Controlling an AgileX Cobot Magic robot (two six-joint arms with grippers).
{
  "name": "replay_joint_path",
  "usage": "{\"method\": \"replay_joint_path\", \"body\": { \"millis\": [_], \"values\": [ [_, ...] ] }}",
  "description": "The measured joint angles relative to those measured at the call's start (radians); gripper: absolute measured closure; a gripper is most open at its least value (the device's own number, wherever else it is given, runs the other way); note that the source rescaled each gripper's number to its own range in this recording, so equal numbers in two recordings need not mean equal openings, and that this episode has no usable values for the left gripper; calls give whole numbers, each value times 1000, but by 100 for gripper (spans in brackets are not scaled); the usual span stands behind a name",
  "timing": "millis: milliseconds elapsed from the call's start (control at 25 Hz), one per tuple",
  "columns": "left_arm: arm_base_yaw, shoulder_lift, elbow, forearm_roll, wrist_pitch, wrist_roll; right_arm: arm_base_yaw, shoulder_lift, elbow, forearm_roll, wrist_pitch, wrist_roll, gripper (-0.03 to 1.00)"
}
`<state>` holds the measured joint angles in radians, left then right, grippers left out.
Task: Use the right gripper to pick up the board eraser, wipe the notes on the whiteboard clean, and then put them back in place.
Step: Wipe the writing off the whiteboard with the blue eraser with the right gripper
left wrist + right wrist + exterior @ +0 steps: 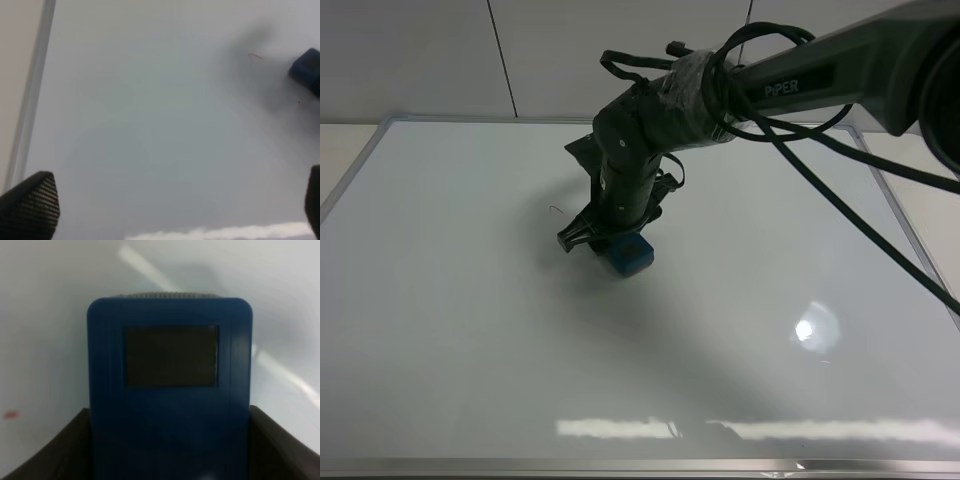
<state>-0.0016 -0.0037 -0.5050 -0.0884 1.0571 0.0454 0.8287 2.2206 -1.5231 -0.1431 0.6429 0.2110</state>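
Reaching in from 2 o'clock in the high view, the dark arm (800,80) marked PIPER carries the right gripper (610,238) down over the whiteboard (470,330). Its jaws are clenched on the board eraser (630,255), a blue block that sits just toward 12 o'clock of the board's middle, close to or on the white surface; whether it touches cannot be told. The right wrist view shows the eraser head-on. A dark finger presses each long side, a darker rectangular inset lies in its top face, and a strip of grey felt (167,295) shows at its far end.

Of the notes (557,209), only a thin, faint curl shows, near the eraser at its 10 o'clock in the high view. The left wrist view gives it as a short red arc, with a tiny red dot (299,102) apart from it. A blurred red speck (11,415) also lies on the board in the right wrist view.

Black cables (840,190) loop from the taped wrist and trail off toward 4 o'clock. A round glare spot (815,328) lies well apart from the eraser at its 4 o'clock.

The left gripper (172,207) hangs over bare board beside the silver frame (30,100), its jaws released and spread wide, grasping nothing.
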Motion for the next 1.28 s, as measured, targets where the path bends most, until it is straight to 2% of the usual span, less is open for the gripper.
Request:
{"method": "replay_joint_path", "body": {
  "millis": [280,480,720,960,1280],
  "values": [
    [0,0,0,0,0,0,76,27,-25,27,-28,0,96],
    [0,0,0,0,0,0,128,88,-126,52,-11,-1,96],
    [0,0,0,0,0,0,142,150,-246,71,7,5,97],
    [0,0,0,0,0,0,94,165,-274,48,6,52,97],
    [0,0,0,0,0,0,-31,165,-275,13,-5,110,97]
  ]
}}
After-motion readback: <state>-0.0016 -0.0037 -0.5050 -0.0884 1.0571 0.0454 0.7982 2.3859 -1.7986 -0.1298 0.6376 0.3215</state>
